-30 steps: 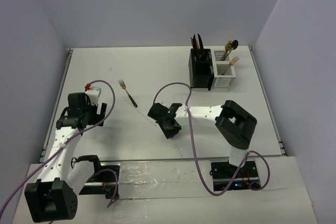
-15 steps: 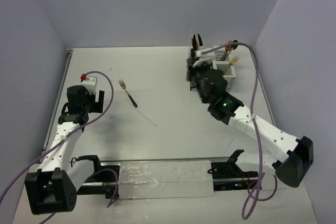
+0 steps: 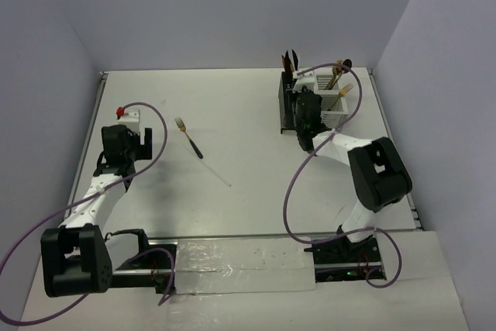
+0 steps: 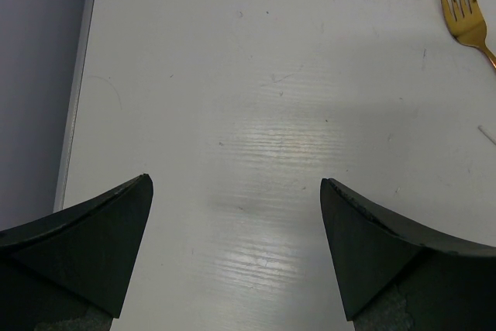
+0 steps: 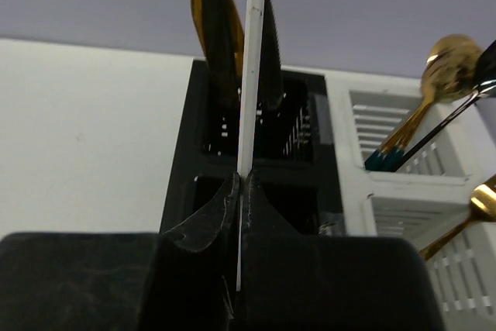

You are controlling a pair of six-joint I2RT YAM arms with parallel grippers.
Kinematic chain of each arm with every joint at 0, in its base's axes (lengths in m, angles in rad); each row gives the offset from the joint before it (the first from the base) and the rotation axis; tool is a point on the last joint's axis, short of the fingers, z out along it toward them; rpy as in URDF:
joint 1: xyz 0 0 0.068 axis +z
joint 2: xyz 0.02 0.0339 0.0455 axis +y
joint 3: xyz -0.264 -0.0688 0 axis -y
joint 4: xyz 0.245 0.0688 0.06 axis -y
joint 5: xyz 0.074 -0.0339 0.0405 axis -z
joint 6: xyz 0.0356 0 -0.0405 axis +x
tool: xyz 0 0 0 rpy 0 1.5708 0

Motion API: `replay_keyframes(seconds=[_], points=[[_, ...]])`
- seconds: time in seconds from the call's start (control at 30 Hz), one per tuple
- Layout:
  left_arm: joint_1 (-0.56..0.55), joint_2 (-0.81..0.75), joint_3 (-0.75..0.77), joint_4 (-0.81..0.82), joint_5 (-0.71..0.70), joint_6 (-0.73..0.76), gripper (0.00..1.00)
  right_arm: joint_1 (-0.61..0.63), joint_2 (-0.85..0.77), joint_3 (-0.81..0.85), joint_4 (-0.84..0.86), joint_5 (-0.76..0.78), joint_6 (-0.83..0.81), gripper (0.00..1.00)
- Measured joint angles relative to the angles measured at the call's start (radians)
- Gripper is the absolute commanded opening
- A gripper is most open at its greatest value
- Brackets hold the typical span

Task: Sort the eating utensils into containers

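My right gripper (image 5: 242, 180) is shut on a thin white stick (image 5: 252, 75) that stands upright in front of the black container (image 5: 182, 191). Dark knives (image 5: 219, 36) stand in that container's far slot. Joined to its right, the white container (image 5: 387, 199) holds gold spoons (image 5: 446, 56). From above, the right gripper (image 3: 304, 106) hangs at the black container (image 3: 288, 106). A gold fork with a dark handle (image 3: 188, 137) and another white stick (image 3: 217, 174) lie on the table. My left gripper (image 4: 235, 184) is open over bare table, the fork (image 4: 463, 5) off to its right.
Grey walls close in the white table (image 3: 232, 98) at the back and on both sides. A metal rail (image 3: 85, 153) runs along the left edge beside the left gripper (image 3: 122, 139). Purple cables (image 3: 291, 191) loop from both arms.
The right arm has swung from the middle of the table to the containers, and its wrist has drawn in close to the black one. The left gripper has shifted slightly farther away, still open.
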Motion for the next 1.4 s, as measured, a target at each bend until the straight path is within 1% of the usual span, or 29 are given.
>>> replay_keyframes(seconds=[0.1, 0.17, 0.2, 0.23, 0.3, 0.33, 0.37, 0.4, 0.47, 0.53, 0.6, 0.67, 0.7, 0.77, 0.83, 0.9, 0.97, 1.07, 1.13, 1.27, 1.37, 1.4], points=[[0.001, 0.0, 0.0, 0.003, 0.001, -0.005, 0.99, -0.003, 0.055, 0.0, 0.005, -0.001, 0.0, 0.0], [0.001, 0.0, 0.0, 0.003, 0.001, -0.005, 0.99, -0.005, 0.058, 0.0, -0.001, -0.013, 0.006, 0.0], [0.001, 0.0, 0.0, 0.003, 0.001, -0.005, 0.99, -0.006, 0.054, 0.0, -0.006, -0.024, 0.01, 0.02], [0.001, 0.0, 0.0, 0.003, 0.002, -0.005, 0.99, -0.006, 0.046, 0.0, -0.021, -0.036, 0.016, 0.25], [0.001, 0.0, 0.0, -0.001, 0.006, -0.005, 0.99, -0.006, 0.025, 0.001, -0.067, -0.06, 0.032, 0.53], [0.001, 0.0, 0.0, -0.001, 0.011, -0.005, 0.99, -0.006, 0.008, 0.001, -0.103, -0.067, 0.04, 0.64], [0.001, 0.0, 0.0, -0.002, 0.016, -0.005, 0.99, -0.006, -0.014, 0.001, -0.137, -0.07, 0.049, 0.81], [0.001, -0.001, 0.0, -0.002, 0.022, -0.005, 0.99, -0.006, -0.04, 0.003, -0.173, -0.071, 0.062, 0.87], [0.001, -0.002, 0.0, -0.002, 0.03, -0.005, 0.99, -0.006, -0.113, 0.018, -0.279, -0.08, 0.087, 0.91], [0.001, -0.006, 0.0, -0.003, 0.034, -0.004, 0.99, 0.001, -0.196, 0.072, -0.426, -0.102, 0.125, 0.91], [0.001, -0.014, -0.004, -0.001, 0.035, 0.001, 0.99, 0.024, -0.259, 0.177, -0.582, -0.117, 0.164, 0.91], [0.001, -0.027, -0.014, 0.0, 0.035, 0.006, 0.99, 0.095, -0.272, 0.32, -0.734, -0.141, 0.187, 0.91], [0.001, -0.032, -0.019, -0.001, 0.035, 0.007, 0.99, 0.143, -0.253, 0.396, -0.804, -0.17, 0.192, 0.92], [0.001, -0.041, -0.027, -0.002, 0.036, 0.012, 0.99, 0.247, -0.184, 0.54, -0.91, -0.248, 0.195, 0.91], [0.001, -0.052, -0.036, -0.001, 0.037, 0.015, 0.99, 0.33, -0.077, 0.669, -1.023, -0.308, 0.198, 0.91], [0.002, -0.065, -0.043, -0.002, 0.037, 0.017, 0.99, 0.42, 0.094, 0.783, -1.13, -0.345, 0.198, 0.91], [0.002, -0.073, -0.046, -0.002, 0.039, 0.018, 0.99, 0.474, 0.259, 0.858, -1.221, -0.36, 0.198, 0.91], [0.002, -0.077, -0.046, -0.002, 0.048, 0.018, 0.99, 0.536, 0.458, 0.907, -1.348, -0.366, 0.202, 0.91], [0.002, -0.077, -0.046, -0.002, 0.055, 0.018, 0.99, 0.567, 0.552, 0.922, -1.418, -0.368, 0.21, 0.91], [0.002, -0.077, -0.046, -0.005, 0.062, 0.018, 0.99, 0.605, 0.629, 0.971, -1.492, -0.37, 0.224, 0.9], [0.002, -0.077, -0.046, -0.008, 0.067, 0.018, 0.99, 0.602, 0.661, 1.036, -1.502, -0.368, 0.237, 0.76], [0.002, -0.077, -0.046, -0.008, 0.068, 0.018, 0.99, 0.601, 0.673, 1.054, -1.505, -0.367, 0.24, 0.67]])
